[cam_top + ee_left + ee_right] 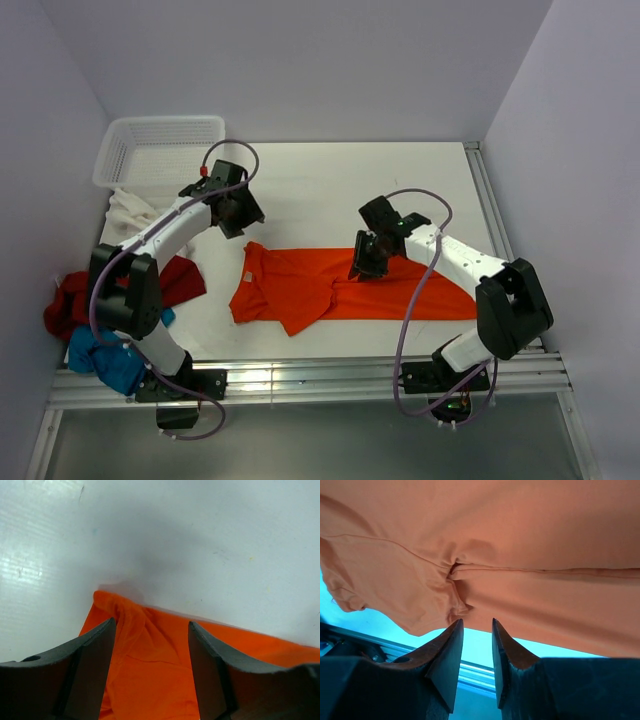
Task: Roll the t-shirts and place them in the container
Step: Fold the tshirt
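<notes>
A bright orange t-shirt (320,292) lies folded lengthwise into a long strip across the middle of the white table, its collar end to the left. My left gripper (247,226) hovers over the shirt's far left corner. In the left wrist view this gripper (152,622) is open, with the orange cloth (150,670) below the gap and nothing held. My right gripper (362,268) is low over the shirt's middle. In the right wrist view it (477,621) shows a narrow gap with bare table between the fingers, and the tips sit at the shirt's (520,540) near edge by a puckered seam.
A white mesh basket (160,150) stands at the back left. A white shirt (130,212), a dark red shirt (178,280) and a blue shirt (105,362) are heaped along the left edge. Metal rails run along the front (300,380) and right (490,200) edges.
</notes>
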Controlling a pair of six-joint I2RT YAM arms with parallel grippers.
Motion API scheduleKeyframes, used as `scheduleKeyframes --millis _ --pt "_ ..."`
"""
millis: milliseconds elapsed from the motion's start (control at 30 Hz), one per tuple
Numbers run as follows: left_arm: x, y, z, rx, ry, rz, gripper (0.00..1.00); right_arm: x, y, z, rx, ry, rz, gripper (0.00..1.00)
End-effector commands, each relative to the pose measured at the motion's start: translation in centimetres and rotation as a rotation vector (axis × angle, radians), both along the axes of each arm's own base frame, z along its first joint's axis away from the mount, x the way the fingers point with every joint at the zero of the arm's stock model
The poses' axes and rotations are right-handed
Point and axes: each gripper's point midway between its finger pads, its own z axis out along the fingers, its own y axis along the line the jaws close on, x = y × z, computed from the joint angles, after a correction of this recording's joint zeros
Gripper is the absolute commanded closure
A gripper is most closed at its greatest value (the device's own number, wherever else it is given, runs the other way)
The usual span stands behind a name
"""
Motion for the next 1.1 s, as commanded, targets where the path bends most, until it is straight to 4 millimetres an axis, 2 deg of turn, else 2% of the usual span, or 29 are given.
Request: scheduleKeyframes --millis 0,167,300,600,733,1067 --pt "1.1 -0.5 0.7 0.020 -0.019 -0.087 0.36 1.4 1.2 1.8 0.057 -0.034 0.009 0.64" --pt "1.5 -1.4 -0.2 0.010 0.013 -0.143 0.38 2.2 2.0 2.5 0.087 -0.050 0.003 0.65" --pt "1.4 -1.6 -1.6 0.023 0.065 -0.169 0.46 2.3 2.1 2.5 0.091 -0.050 -0.002 0.66" --pt "1.0 -2.0 -3.1 0.033 0.121 -0.223 0.49 2.5 2.4 2.5 0.104 -0.044 -0.010 0.67" --pt "1.0 -2.5 -3.2 0.037 0.121 -0.242 0.52 2.5 2.4 2.3 0.105 -0.037 -0.010 0.67" --pt "-0.8 -3.0 -5.0 0.104 0.183 -0.271 0.55 2.9 2.2 2.1 0.106 -0.033 -0.010 0.68"
